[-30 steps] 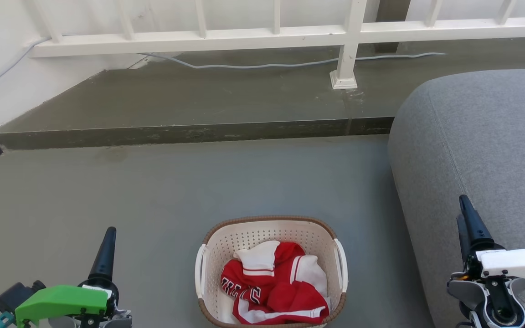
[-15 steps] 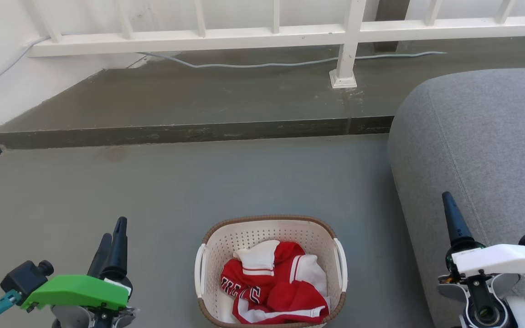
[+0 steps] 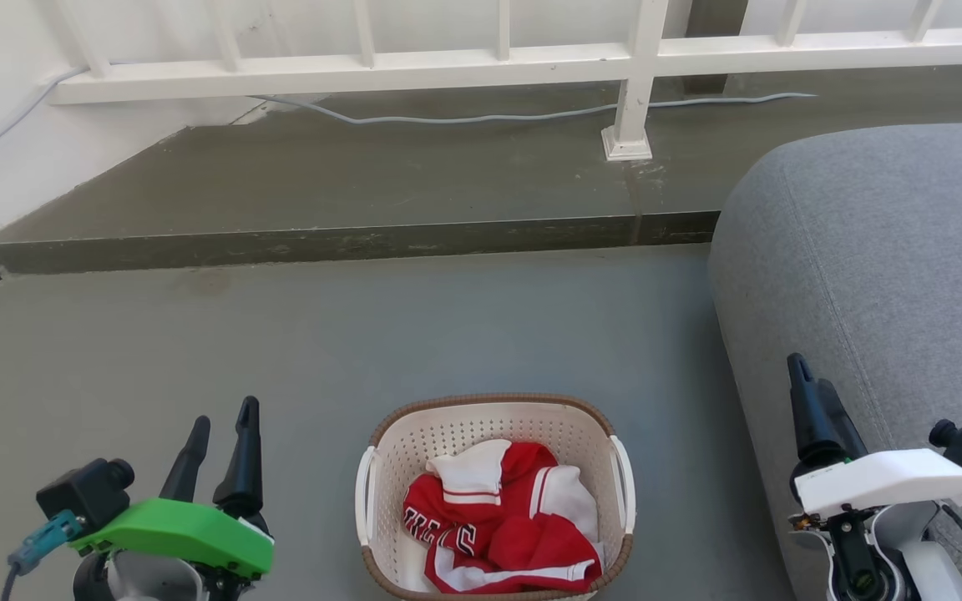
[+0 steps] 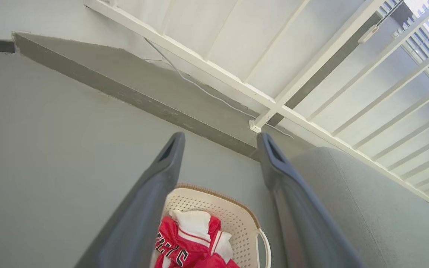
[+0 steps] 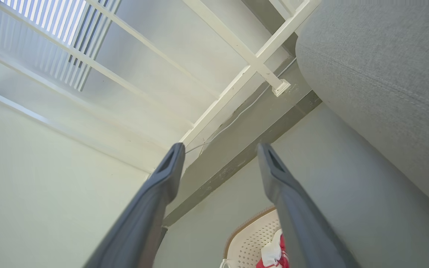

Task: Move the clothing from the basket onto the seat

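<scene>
Gaping empty, left end effector (image 3: 224, 411) and right end effector (image 5: 220, 149); basket (image 3: 489, 401) edge cropped.

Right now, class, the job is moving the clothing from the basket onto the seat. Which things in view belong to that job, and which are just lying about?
Belong to the job:
clothing
basket
seat

Just lying about:
white railing
grey cable
raised step

Clothing (image 3: 531, 534) lettering (image 3: 439, 531), partly hidden, unreadable
</scene>
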Available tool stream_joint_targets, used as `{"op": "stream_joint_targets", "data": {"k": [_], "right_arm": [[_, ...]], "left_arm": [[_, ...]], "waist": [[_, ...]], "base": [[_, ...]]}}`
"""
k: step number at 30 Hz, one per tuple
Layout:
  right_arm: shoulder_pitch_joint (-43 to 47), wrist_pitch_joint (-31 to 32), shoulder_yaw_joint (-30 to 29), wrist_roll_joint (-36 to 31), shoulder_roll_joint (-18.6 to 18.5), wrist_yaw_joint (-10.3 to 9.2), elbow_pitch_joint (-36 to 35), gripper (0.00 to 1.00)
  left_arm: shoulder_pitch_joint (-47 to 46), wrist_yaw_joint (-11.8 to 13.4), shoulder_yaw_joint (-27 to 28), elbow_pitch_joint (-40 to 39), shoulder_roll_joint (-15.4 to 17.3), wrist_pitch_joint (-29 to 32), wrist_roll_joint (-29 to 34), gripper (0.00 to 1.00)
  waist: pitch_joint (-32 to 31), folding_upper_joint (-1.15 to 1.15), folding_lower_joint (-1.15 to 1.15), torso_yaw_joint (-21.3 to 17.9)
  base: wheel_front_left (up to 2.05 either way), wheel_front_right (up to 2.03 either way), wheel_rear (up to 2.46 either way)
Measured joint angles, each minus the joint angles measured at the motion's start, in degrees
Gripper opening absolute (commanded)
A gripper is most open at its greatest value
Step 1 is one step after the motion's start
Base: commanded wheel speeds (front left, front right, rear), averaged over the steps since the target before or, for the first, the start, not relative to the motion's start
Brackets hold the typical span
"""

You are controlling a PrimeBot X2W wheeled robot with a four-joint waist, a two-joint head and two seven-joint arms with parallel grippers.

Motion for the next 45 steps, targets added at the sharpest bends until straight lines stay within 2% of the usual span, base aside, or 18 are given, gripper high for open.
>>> {"op": "stream_joint_targets", "data": {"k": [18,31,45], "right_arm": [[1.2,-3.2,3.2,-14.2,-0.1,-2.09,-2.7,1.00],[2.3,-5.8,5.2,-24.7,-0.2,-4.27,-5.0,1.00],[3.5,-8.4,7.1,-36.0,-0.3,-6.08,-7.8,1.00]], "left_arm": [[1.2,2.7,-3.2,-2.3,0.9,-3.3,15.1,1.00],[2.6,4.6,-4.4,-4.2,1.2,-5.8,25.4,1.00],[3.5,6.2,-5.9,-6.3,1.2,-8.5,34.5,1.00]], "waist": [[-0.1,0.00,0.00,-0.3],[-0.6,0.00,0.00,-0.3],[-0.9,0.00,0.00,-0.5]], "base": [[0.00,0.00,0.00],[0.00,0.00,0.00],[0.00,0.00,0.00]]}}
